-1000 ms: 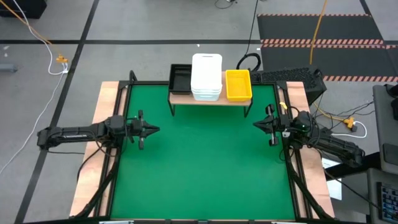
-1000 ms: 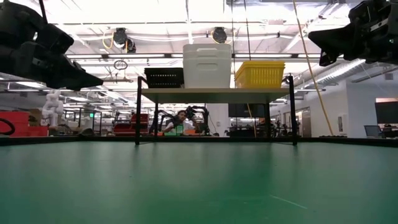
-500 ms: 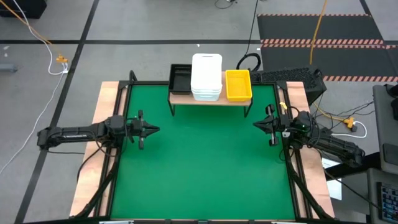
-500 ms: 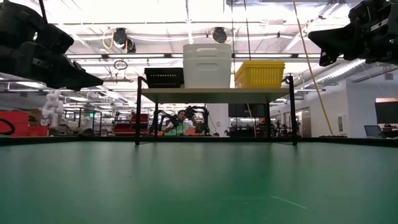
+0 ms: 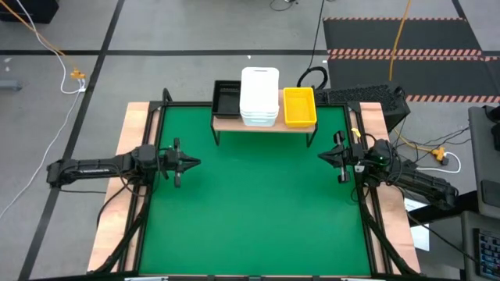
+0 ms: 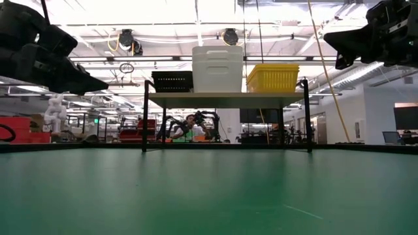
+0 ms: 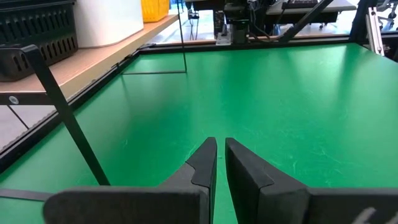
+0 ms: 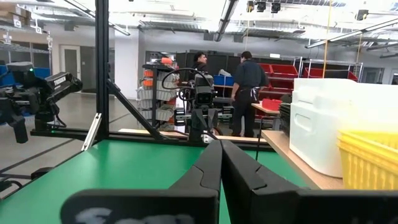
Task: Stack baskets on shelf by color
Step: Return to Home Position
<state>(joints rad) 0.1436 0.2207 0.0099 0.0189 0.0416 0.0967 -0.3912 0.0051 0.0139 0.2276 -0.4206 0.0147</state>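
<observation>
The shelf (image 5: 226, 124), a light wood board on thin black legs, stands at the table's far edge. On it sit a black basket (image 5: 226, 97) at its left, a stack of white baskets (image 5: 259, 95) in the middle and a yellow basket (image 5: 299, 106) at its right; they also show in the low view (image 6: 172, 81) (image 6: 217, 68) (image 6: 272, 78). My left gripper (image 5: 197, 162) is shut and empty above the table's left side. My right gripper (image 5: 320, 157) is shut and empty above the right side.
The green table top (image 5: 258, 211) lies between the two arms and the shelf. Black frame posts stand at the table's near corners. People stand in the room beyond the table (image 8: 249, 93).
</observation>
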